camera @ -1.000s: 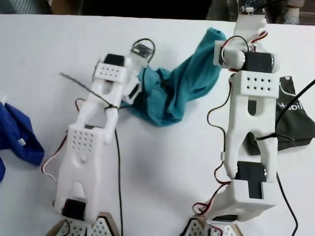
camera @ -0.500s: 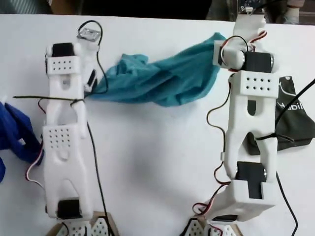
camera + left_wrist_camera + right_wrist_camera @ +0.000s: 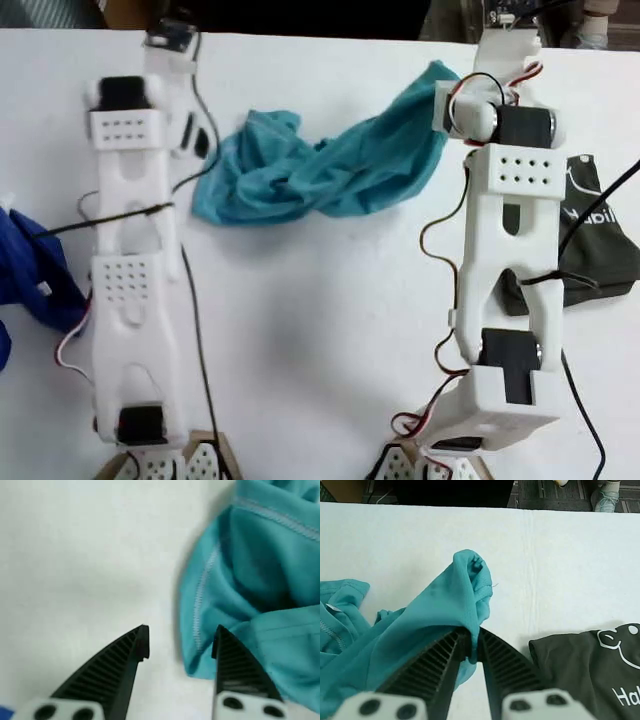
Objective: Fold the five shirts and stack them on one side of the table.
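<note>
Teal shirt (image 3: 330,175) pinched in right jaws, arm outstretched.

the left gripper (image 3: 180,642) gapes just beside the teal shirt (image 3: 255,580) on the white table (image 3: 75,555).

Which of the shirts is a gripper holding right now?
The teal shirt, pinched in the right gripper; the blue shirt and dark grey shirt lie ungripped.
</note>
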You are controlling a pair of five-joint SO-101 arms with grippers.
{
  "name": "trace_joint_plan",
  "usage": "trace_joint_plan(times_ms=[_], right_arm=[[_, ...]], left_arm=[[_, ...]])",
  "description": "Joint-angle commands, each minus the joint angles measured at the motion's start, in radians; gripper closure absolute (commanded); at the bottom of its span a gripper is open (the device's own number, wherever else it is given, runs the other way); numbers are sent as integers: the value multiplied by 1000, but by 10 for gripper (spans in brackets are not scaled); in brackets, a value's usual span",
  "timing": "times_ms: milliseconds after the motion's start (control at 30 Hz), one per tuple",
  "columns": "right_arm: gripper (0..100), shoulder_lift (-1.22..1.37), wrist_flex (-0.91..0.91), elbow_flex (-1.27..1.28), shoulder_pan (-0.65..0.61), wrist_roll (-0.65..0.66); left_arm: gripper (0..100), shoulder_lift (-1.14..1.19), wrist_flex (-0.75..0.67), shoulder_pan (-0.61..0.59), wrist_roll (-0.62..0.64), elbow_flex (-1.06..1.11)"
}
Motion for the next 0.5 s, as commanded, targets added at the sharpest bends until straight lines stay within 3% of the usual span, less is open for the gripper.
trace_joint_plan(times_ms=[0,200,467], right_arm=[[978,-64,-25,-8,1,8],[978,-64,-25,-8,2,8],[978,-64,-27,-12,19,8]], left_arm=[[771,-15,25,98,21,-42],[773,97,26,192,17,-44],[774,224,28,87,17,-45]])
